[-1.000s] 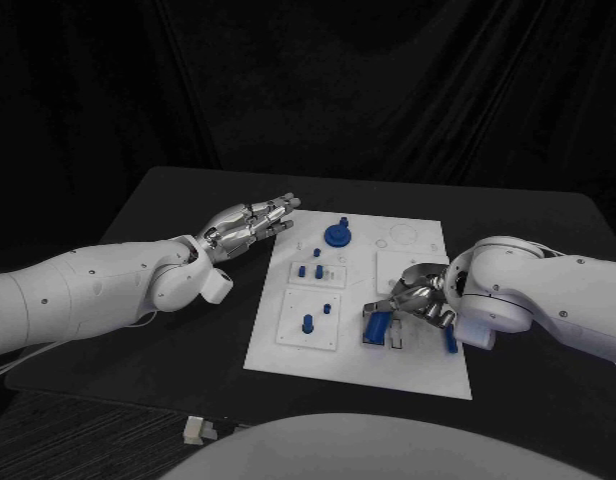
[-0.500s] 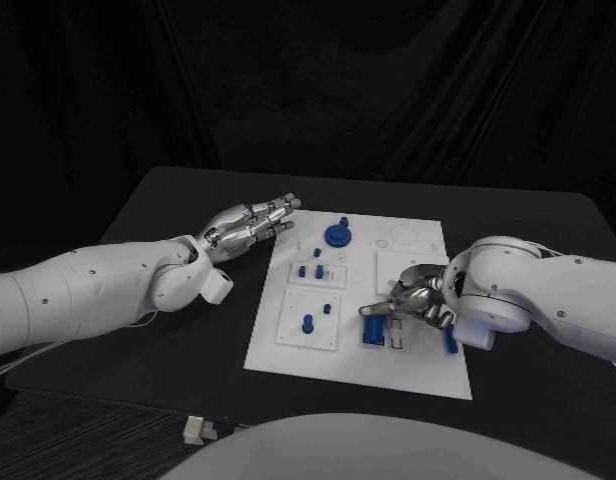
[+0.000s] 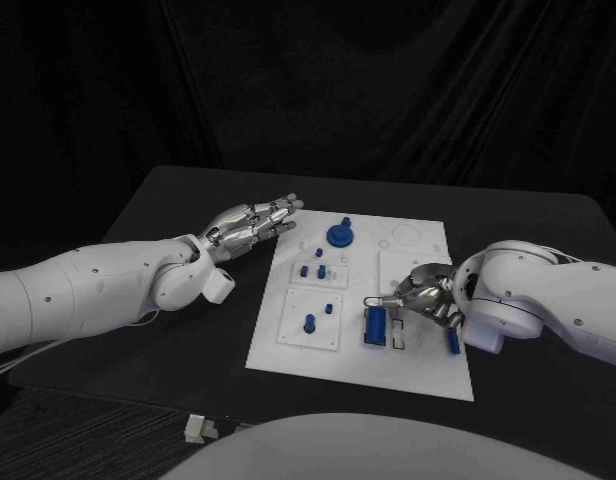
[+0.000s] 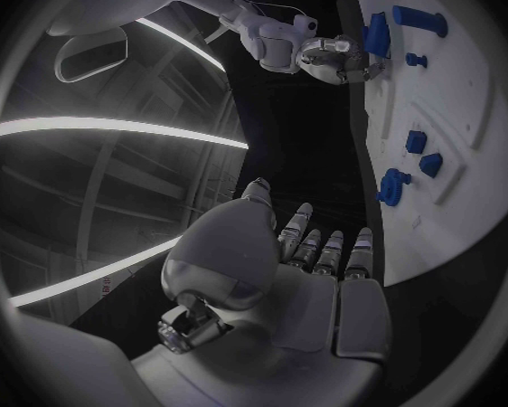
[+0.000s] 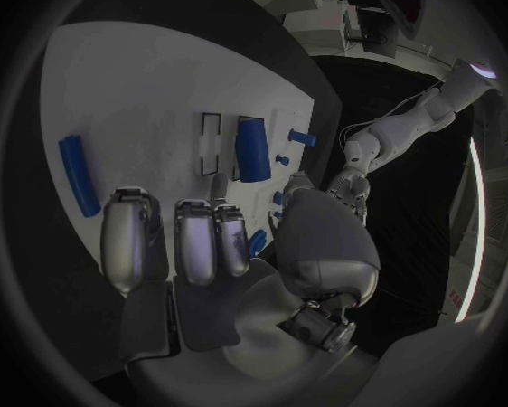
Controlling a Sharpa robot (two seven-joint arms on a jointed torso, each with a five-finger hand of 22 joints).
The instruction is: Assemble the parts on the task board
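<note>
The white task board [image 3: 395, 375] lies mid-table. A blue block [image 3: 376, 325] lies flat on its near right part, next to a thin rectangular outline [image 5: 211, 143]. My right hand [image 3: 424, 293] hovers just right of and above the block, fingers apart and nothing in them. A blue bar [image 3: 451, 340] lies beside the wrist near the board's right edge. A round blue knob part [image 3: 340, 235] stands at the board's far end, and small blue pegs [image 3: 308, 270] stand in the left panels. My left hand [image 3: 253, 224] floats open off the board's far left corner.
The black table [image 3: 178, 200] runs around the board, with bare room on the left and at the far side. A small white object [image 3: 200, 430] sits at the table's near edge. My left forearm [image 3: 92, 285] lies along the table's left side.
My right hand's fingers have come off the blue block and pulled back slightly to the right; the block now lies free on the board. The left hand has stayed put.
</note>
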